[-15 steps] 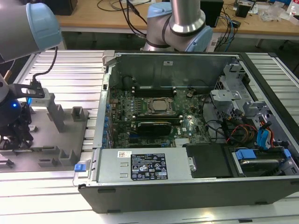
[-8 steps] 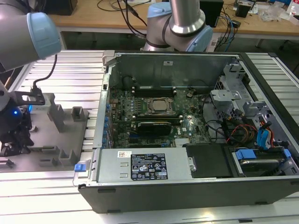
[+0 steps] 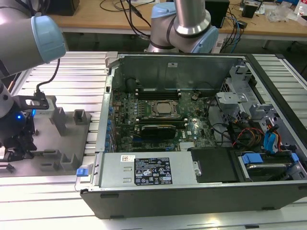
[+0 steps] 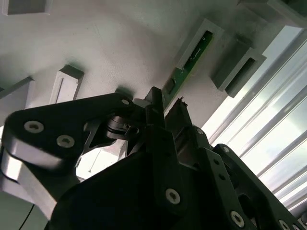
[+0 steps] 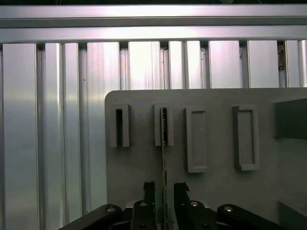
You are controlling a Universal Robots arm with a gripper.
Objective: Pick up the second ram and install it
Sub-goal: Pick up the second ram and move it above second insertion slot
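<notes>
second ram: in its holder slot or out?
In. The second ram stands on edge, one end in the gray holder slot; the pincer straddles it, open, gaps on both sides.

On the flat grey plate (image 5: 134, 172), raised grey slot blocks (image 5: 196, 139) crowd both sides of the thin green ram stick (image 5: 164, 163); the black hand (image 5: 164, 186) straddles it, slim gaps each side.

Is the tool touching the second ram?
Apart. In the first wrist view, the tool straddles the second ram with a gap on each side.
</notes>
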